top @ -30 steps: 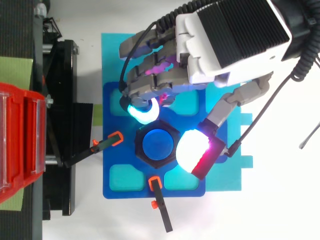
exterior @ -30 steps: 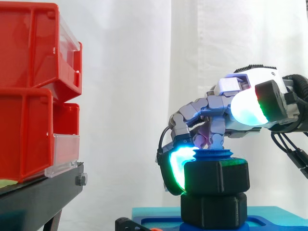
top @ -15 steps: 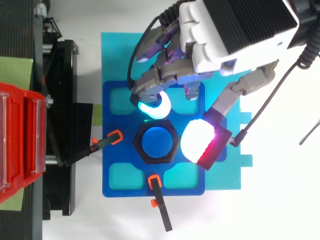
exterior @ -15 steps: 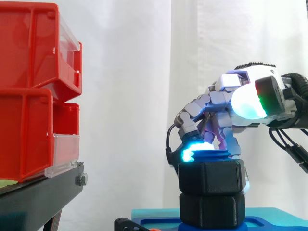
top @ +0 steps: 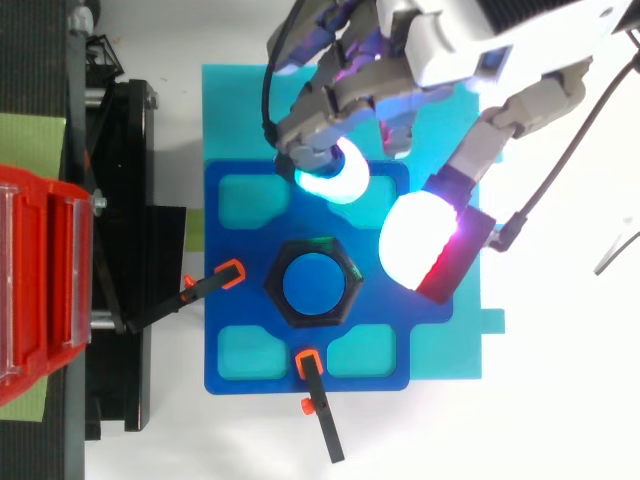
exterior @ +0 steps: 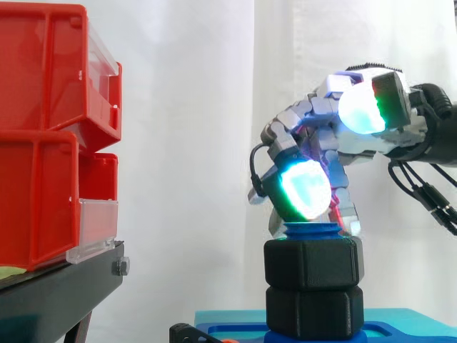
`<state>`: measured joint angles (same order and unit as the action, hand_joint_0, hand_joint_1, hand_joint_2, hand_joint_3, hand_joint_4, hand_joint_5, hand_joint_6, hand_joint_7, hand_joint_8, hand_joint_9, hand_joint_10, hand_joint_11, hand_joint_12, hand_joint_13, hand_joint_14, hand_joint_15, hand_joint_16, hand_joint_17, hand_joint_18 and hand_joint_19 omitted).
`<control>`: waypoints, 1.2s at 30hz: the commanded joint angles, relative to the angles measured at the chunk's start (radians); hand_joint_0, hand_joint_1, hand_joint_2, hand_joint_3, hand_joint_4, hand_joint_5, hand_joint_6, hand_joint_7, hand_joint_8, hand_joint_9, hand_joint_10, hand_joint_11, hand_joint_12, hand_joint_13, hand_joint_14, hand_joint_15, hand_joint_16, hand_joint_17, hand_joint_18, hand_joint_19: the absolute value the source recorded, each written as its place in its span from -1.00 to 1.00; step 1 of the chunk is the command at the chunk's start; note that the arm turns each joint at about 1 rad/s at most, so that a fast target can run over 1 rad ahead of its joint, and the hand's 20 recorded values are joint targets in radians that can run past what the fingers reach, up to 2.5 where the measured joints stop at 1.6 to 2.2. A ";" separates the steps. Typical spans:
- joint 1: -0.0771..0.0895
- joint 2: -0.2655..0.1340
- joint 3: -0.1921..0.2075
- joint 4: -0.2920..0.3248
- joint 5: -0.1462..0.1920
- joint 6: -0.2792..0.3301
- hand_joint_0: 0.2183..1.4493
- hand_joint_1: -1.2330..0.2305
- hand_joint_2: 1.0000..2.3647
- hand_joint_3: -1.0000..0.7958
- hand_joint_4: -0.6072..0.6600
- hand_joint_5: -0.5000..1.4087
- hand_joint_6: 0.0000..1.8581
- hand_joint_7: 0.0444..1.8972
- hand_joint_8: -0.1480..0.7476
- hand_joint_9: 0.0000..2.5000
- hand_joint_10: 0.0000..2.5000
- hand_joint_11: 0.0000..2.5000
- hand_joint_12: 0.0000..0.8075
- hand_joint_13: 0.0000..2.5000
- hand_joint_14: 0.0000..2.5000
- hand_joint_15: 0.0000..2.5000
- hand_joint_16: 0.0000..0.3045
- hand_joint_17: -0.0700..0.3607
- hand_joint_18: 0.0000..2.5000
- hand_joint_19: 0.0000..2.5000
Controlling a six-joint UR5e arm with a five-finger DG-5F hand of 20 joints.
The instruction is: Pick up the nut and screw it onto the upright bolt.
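Note:
A black hexagonal nut (exterior: 311,263) sits threaded on the upright blue bolt (top: 312,285), above a second black hex block (exterior: 313,311) at the bolt's base. From above, the nut (top: 312,285) rings the bolt's blue top in the middle of the blue fixture plate (top: 230,290). The hand (exterior: 335,143) hovers above and behind the nut, apart from it. Its fingers are relaxed and spread and hold nothing; one glowing cyan fingertip (top: 333,180) and a white one (top: 418,244) hang beyond the nut.
Red bins (exterior: 53,136) stand stacked on a black stand (exterior: 57,293) at the left. Two black clamps with orange tips (top: 215,283) (top: 315,400) press on the blue plate, which lies on a cyan mat (top: 235,110).
The hand has let go of the nut, lifted and drawn back toward the far side. The nut stays on the bolt, at about the same height as before.

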<state>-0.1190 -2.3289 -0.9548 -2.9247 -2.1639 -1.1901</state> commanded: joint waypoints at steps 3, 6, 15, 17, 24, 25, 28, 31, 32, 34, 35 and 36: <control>-0.013 0.000 0.019 -0.010 -0.013 -0.014 -0.58 0.42 -1.00 -0.44 0.23 -0.49 -0.46 0.30 -0.03 0.05 -1.00 -0.94 -0.44 -0.37 -1.00 -1.00 -0.85 -0.44 -0.60 -1.00; 0.001 -0.001 0.005 -0.004 -0.002 -0.013 -0.59 0.42 -1.00 -0.44 0.30 -0.57 -0.46 0.09 -0.06 -0.17 -1.00 -0.99 -0.34 -0.52 -1.00 -1.00 -0.82 -0.40 -0.78 -1.00; 0.035 -0.001 -0.059 0.104 0.032 0.034 -0.60 0.46 -1.00 -0.44 0.18 -0.69 -0.46 -0.28 -0.10 -0.50 -1.00 -1.00 -0.21 -0.73 -1.00 -1.00 -0.77 -0.31 -1.00 -1.00; 0.044 -0.001 -0.059 0.119 0.041 0.044 -0.60 0.48 -1.00 -0.44 0.16 -0.69 -0.46 -0.31 -0.11 -0.54 -1.00 -1.00 -0.20 -0.76 -1.00 -1.00 -0.76 -0.29 -1.00 -1.00; 0.075 -0.001 -0.074 0.124 0.085 0.041 -0.60 0.52 -1.00 -0.44 0.16 -0.69 -0.46 -0.33 -0.11 -0.58 -1.00 -1.00 -0.18 -0.80 -1.00 -1.00 -0.75 -0.27 -1.00 -1.00; 0.078 -0.001 -0.082 0.125 0.090 0.041 -0.60 0.52 -1.00 -0.44 0.17 -0.69 -0.46 -0.33 -0.11 -0.58 -1.00 -1.00 -0.18 -0.80 -1.00 -1.00 -0.75 -0.27 -1.00 -1.00; 0.096 -0.001 -0.134 0.162 0.128 0.046 -0.60 0.54 -1.00 -0.44 0.18 -0.69 -0.46 -0.33 -0.11 -0.58 -1.00 -1.00 -0.18 -0.81 -1.00 -1.00 -0.74 -0.27 -1.00 -1.00; 0.102 -0.001 -0.139 0.182 0.133 0.061 -0.60 0.56 -1.00 -0.44 0.20 -0.68 -0.46 -0.32 -0.10 -0.59 -1.00 -1.00 -0.16 -0.82 -1.00 -1.00 -0.74 -0.25 -1.00 -1.00; 0.104 -0.001 -0.139 0.182 0.133 0.064 -0.60 0.56 -1.00 -0.44 0.21 -0.68 -0.46 -0.32 -0.10 -0.59 -1.00 -1.00 -0.16 -0.82 -1.00 -1.00 -0.73 -0.25 -1.00 -1.00; 0.107 -0.001 -0.139 0.179 0.133 0.069 -0.60 0.57 -1.00 -0.44 0.22 -0.67 -0.46 -0.30 -0.10 -0.59 -1.00 -1.00 -0.16 -0.82 -1.00 -1.00 -0.73 -0.25 -1.00 -1.00; 0.107 -0.001 -0.139 0.179 0.133 0.069 -0.60 0.57 -1.00 -0.44 0.23 -0.67 -0.46 -0.29 -0.10 -0.59 -1.00 -1.00 -0.16 -0.82 -1.00 -1.00 -0.73 -0.25 -1.00 -1.00; 0.107 -0.001 -0.139 0.176 0.133 0.067 -0.60 0.57 -1.00 -0.44 0.23 -0.67 -0.46 -0.28 -0.10 -0.59 -1.00 -1.00 -0.16 -0.82 -1.00 -1.00 -0.73 -0.25 -1.00 -1.00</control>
<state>-0.0149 -2.3301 -1.0924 -2.7480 -2.0326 -1.1256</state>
